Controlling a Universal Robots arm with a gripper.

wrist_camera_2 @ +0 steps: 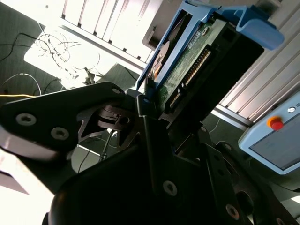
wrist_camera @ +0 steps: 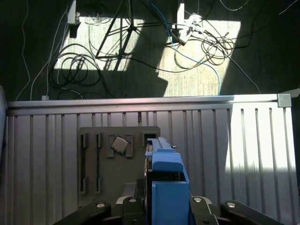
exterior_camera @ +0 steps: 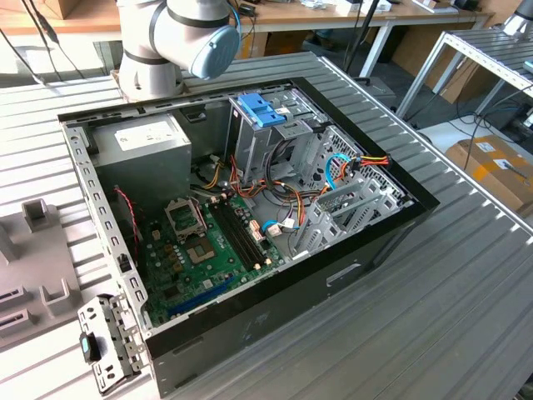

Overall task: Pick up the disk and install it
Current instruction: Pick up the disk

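The disk [wrist_camera_2: 187,70] is a dark drive with a green circuit board and bright blue rails. In the second wrist view it stands up between the dark fingers [wrist_camera_2: 143,105] of my gripper [wrist_camera_2: 161,115]. The first wrist view looks along the disk's edge, with its blue rail [wrist_camera: 166,185] sticking out from my gripper [wrist_camera: 164,204]. The jaws are shut on the disk from both sides. It hangs above the ribbed metal table [wrist_camera: 253,154], away from the open computer case [exterior_camera: 250,208]. Only the arm's base [exterior_camera: 179,42] is visible in the exterior view, behind the case.
Inside the case are a pale blue slotted tray [exterior_camera: 261,108] on the drive cage, a grey power supply [exterior_camera: 141,142] and the green motherboard [exterior_camera: 200,250]. A grey fixture plate [wrist_camera: 101,164] holding a chip [wrist_camera: 120,144] lies under the disk. Cables cover the floor [wrist_camera: 140,47].
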